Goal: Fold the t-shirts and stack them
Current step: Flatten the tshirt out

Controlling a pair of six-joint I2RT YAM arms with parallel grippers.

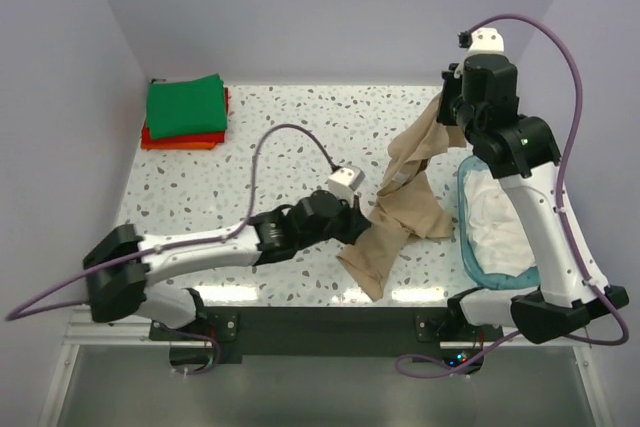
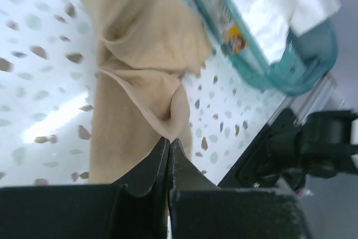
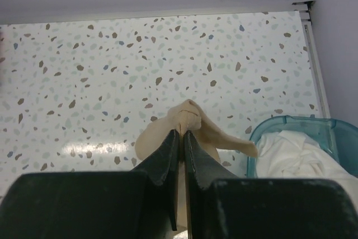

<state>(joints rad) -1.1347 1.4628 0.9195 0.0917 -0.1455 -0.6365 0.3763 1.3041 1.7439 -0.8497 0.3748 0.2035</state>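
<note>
Top external, tan-beige t-shirt (image 1: 405,212) rumpled, perhaps twisted, hanging from right tool (image 1: 446,107)

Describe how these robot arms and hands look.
The left arm and right arm are white tubes with black joints. A purple cable loops along each. The left hand and right hand each end in two black wedge-shaped fingers. A green light glows on the right arm.
</note>
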